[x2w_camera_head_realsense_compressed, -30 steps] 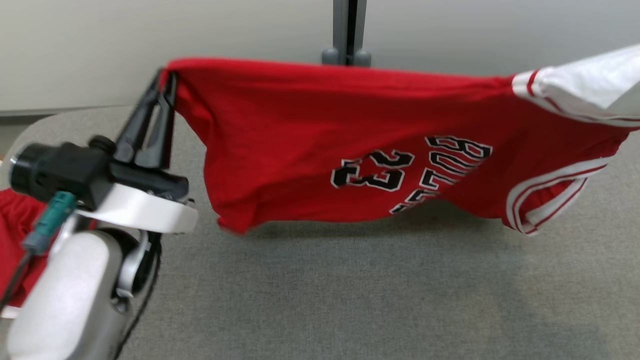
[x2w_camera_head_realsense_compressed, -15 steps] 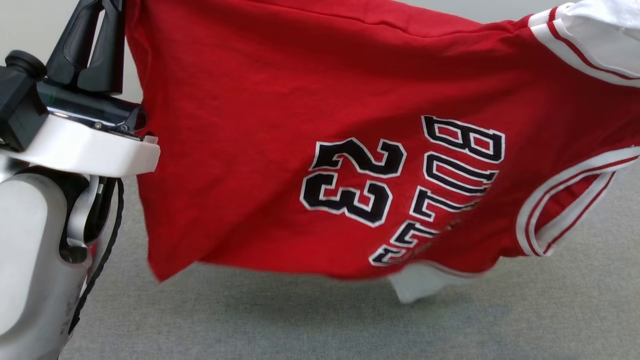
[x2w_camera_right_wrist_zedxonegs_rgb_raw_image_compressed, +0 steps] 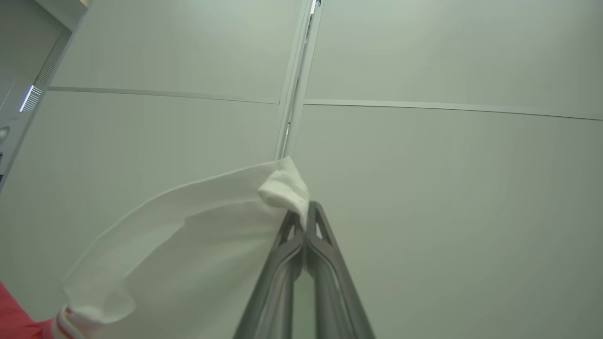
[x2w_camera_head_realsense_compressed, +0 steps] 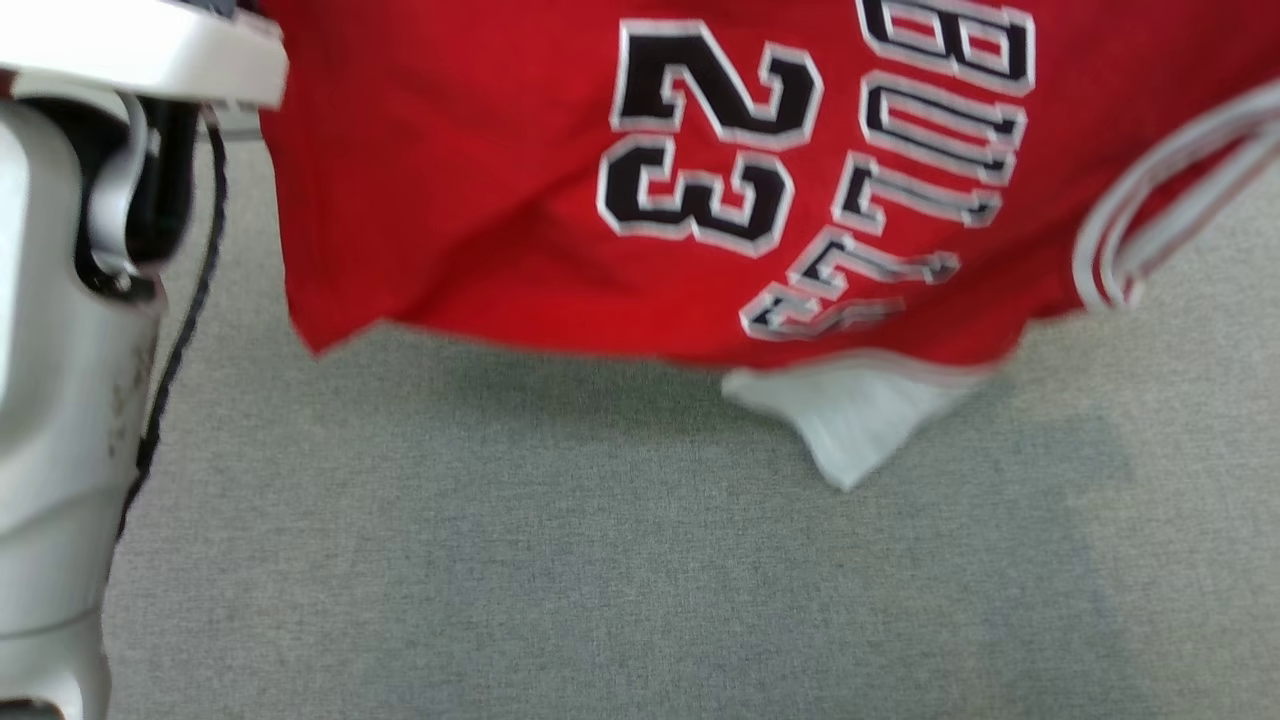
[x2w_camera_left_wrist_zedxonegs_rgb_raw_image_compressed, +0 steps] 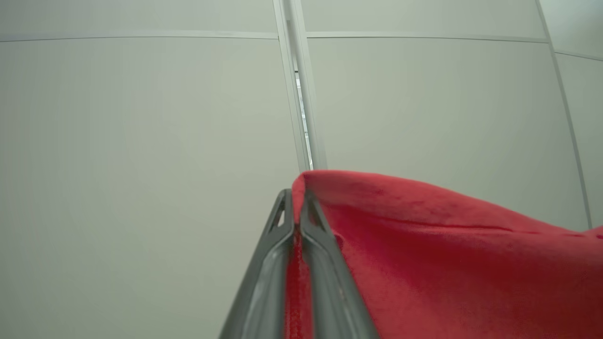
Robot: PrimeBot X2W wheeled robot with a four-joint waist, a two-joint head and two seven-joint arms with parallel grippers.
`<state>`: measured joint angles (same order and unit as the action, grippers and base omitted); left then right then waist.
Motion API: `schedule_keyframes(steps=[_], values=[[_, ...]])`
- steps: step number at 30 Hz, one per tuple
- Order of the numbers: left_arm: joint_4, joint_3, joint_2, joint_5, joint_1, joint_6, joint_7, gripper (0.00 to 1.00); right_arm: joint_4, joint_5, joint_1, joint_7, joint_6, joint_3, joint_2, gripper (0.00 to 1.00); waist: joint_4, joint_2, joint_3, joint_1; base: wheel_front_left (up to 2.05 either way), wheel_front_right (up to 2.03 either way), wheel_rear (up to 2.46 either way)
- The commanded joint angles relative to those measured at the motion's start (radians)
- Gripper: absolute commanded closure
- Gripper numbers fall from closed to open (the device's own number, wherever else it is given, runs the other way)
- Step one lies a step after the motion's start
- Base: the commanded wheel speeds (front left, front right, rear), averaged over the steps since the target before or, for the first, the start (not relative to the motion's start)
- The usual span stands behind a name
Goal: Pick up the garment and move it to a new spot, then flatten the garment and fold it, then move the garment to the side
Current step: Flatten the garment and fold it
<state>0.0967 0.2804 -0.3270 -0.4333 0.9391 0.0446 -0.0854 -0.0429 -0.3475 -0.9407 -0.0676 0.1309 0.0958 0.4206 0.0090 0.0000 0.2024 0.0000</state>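
The left forearm is a smooth, rounded shell of pale silver-grey, with a few faint dark scuffs on its side and a seam line low down. Above it sits a flat white plate with a rounded edge. Between the two is a dark recess crossed by a curved pale bracket. A thin black cable runs along the edge of the shell. The left gripper has two long, slim fingers of dark grey with a slight sheen, each tapering to a narrow tip with a small triangular cut-out. The right gripper has the same dark grey, tapered fingers with triangular openings.
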Motion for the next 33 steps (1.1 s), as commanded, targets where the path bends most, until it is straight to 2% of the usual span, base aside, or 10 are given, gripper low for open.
schedule_keyframes(steps=[1, 5, 10, 14, 18, 24, 28, 33], values=[[0.046, -0.01, 0.002, -0.009, 0.036, -0.009, -0.025, 1.0, -0.046, -0.01, -0.047, -0.03, 0.0, 0.026, -0.014, 1.0, -0.004, 0.0, 0.051, 0.0, 0.0, 0.0, 0.0], [0.193, -0.011, 0.018, -0.008, 0.158, -0.042, -0.077, 1.0, -0.218, -0.021, -0.22, -0.109, 0.0, 0.1, -0.041, 1.0, -0.016, 0.0, 0.083, 0.0, 0.0, 0.0, 0.0], [0.432, -0.006, 0.041, -0.009, 0.246, -0.079, -0.135, 1.0, -0.439, -0.037, -0.335, -0.173, 0.0, 0.215, -0.092, 1.0, -0.024, 0.0, 0.111, 0.0, 0.0, 0.0, 0.0], [0.627, 0.008, 0.073, -0.011, 0.242, -0.109, -0.165, 1.0, -0.616, -0.074, -0.336, -0.191, 0.0, 0.313, -0.142, 1.0, -0.029, 0.0, 0.127, 0.0, 0.0, 0.0, 0.0], [0.787, 0.014, 0.119, -0.026, 0.172, -0.137, -0.178, 1.0, -0.74, -0.135, -0.26, -0.197, 0.0, 0.408, -0.185, 1.0, -0.031, 0.0, 0.139, 0.0, 0.0, 0.0, 0.0], [0.85, -0.067, 0.17, -0.059, 0.029, -0.159, -0.18, 1.0, -0.751, -0.208, -0.068, -0.199, 0.0, 0.449, -0.203, 1.0, -0.031, 0.0, 0.158, 0.0, 0.0, 0.0, 0.0], [0.821, -0.136, 0.195, -0.056, -0.08, -0.167, -0.18, 1.0, -0.69, -0.233, 0.08, -0.199, 0.0, 0.404, -0.196, 1.0, -0.03, 0.0, 0.157, 0.0, 0.0, 0.0, 0.0], [0.72, -0.231, 0.218, -0.029, -0.246, -0.17, -0.179, 1.0, -0.551, -0.203, 0.279, -0.198, 0.0, 0.324, -0.191, 1.0, -0.037, 0.0, 0.123, 0.0, 0.0, 0.0, 0.0]])
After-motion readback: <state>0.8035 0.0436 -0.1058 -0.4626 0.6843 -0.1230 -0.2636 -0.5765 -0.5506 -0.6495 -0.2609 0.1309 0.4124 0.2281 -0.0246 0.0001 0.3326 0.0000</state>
